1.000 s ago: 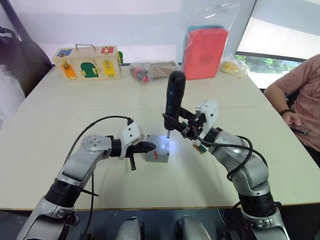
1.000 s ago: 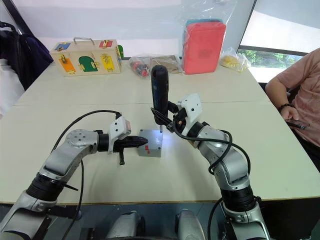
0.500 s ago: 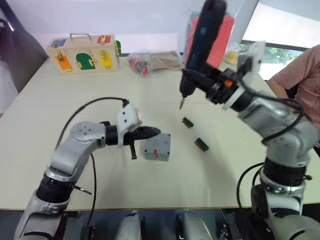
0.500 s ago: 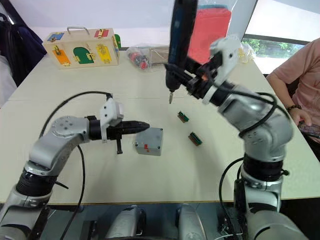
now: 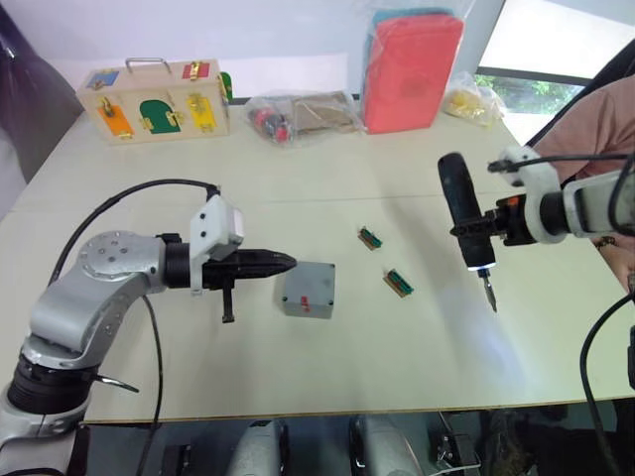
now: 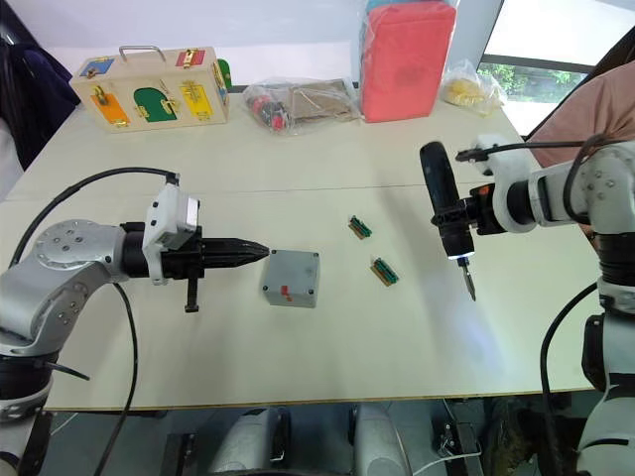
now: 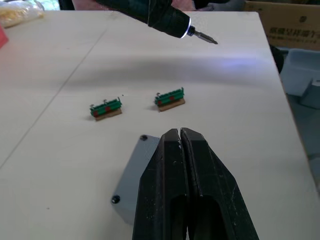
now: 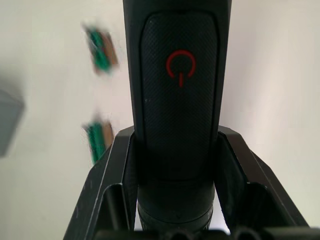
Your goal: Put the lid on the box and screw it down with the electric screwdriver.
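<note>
On the pale table [image 6: 298, 367], near its middle, the box [image 6: 291, 279] is seen with the lid [image 7: 134, 172] lying flat on top of it, and a small red mark is shown on the side facing the camera. Just beside the box, on the robot's left, the left gripper [image 6: 260, 250] is held level with the table, and its two black fingers [image 7: 170, 185] are pressed together with nothing between them; the tip is close to the box's edge, but whether it touches cannot be told. Over on the robot's right, well apart from the box, the electric screwdriver [image 6: 443, 213] is gripped by the right gripper [image 8: 175, 200], whose fingers are closed around its black body. The tool is held well tilted, with its thin bit pointed down and a small light lit at its tip, above the table. A red power sign is seen on the screwdriver in the right wrist view. Two small green connector pieces [image 6: 360, 227] [image 6: 384, 270] are lying between the box and the screwdriver. At the far edge of the table, a wooden latch box [image 6: 149, 84] with coloured doors, some clear bags [image 6: 298, 102] and a red pack [image 6: 407, 61] are set. A person's sleeve [image 5: 595, 109] is seen at the right side.
</note>
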{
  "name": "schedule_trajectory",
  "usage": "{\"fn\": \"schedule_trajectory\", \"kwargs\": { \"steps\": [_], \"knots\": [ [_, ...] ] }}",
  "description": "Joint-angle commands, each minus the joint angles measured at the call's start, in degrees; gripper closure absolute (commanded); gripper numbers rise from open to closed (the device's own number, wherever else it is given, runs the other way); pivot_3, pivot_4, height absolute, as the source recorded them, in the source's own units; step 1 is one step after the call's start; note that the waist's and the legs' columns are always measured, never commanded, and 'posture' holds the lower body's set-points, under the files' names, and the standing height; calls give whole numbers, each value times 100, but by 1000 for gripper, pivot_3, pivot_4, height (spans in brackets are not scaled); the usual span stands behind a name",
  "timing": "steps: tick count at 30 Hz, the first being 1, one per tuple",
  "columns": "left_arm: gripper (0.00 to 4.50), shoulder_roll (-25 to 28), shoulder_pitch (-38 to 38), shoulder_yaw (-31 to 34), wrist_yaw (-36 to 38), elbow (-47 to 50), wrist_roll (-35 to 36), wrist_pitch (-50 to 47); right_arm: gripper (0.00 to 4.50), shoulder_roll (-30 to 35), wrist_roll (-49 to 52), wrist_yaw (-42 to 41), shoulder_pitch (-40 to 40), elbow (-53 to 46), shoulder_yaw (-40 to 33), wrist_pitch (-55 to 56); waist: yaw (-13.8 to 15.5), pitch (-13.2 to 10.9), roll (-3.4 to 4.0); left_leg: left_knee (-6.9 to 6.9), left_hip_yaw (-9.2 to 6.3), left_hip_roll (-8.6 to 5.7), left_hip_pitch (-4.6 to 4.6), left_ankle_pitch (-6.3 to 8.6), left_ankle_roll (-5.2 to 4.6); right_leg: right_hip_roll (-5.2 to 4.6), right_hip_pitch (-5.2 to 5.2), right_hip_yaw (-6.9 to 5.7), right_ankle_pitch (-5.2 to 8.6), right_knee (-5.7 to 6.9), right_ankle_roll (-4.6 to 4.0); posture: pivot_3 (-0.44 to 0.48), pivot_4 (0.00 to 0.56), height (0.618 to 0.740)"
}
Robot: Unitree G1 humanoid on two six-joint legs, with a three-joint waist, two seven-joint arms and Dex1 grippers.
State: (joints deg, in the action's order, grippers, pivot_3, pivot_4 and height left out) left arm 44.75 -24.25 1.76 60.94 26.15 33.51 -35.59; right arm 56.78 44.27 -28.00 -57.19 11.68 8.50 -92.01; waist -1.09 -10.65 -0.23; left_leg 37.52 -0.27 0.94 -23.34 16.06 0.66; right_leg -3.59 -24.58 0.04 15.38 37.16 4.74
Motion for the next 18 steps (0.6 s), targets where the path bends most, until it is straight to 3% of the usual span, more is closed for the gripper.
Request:
{"fn": "schedule_trajectory", "kwargs": {
  "steps": [1, 7, 11, 13, 18],
  "knots": [
    [4500, 18, 74, 148, -223, 329, 74, 25, 2955, -100, -623, -303, -215, 601, 456, 400, 17, -4, 1, 11, 2, 0, -3, 0, 0, 1, 0, -1, 0, 5, 0, 0, 150, 730],
    [4500, 12, 330, 276, -712, 671, 162, -144, 2955, -551, -1457, -612, -310, 1601, 1010, 1012, 30, -15, -2, 46, 2, -1, -16, 0, 0, -2, 2, 0, -8, 9, 12, 0, 150, 730],
    [4500, 78, 508, 304, -819, 754, 158, -159, 2955, -723, -1770, -766, -294, 1764, 1098, 1179, 19, -17, -12, 55, 0, 0, -15, 0, 1, -2, 8, 1, -14, 8, 16, 0, 150, 730],
    [4500, 160, 645, 342, -836, 754, 107, -151, 1949, -788, -1883, -865, -332, 1808, 1080, 1244, 17, -16, -14, 61, 2, 0, -11, 0, 1, -1, 14, 1, -19, 8, 16, 0, 150, 730],
    [4500, 253, 908, 421, -892, 613, 47, -81, 217, -838, -2168, -1054, -549, 1845, 847, 1576, 28, -18, -11, 62, 3, -1, -9, -5, 8, 0, 16, 1, -23, 10, 14, 0, 150, 730]
  ]
}}
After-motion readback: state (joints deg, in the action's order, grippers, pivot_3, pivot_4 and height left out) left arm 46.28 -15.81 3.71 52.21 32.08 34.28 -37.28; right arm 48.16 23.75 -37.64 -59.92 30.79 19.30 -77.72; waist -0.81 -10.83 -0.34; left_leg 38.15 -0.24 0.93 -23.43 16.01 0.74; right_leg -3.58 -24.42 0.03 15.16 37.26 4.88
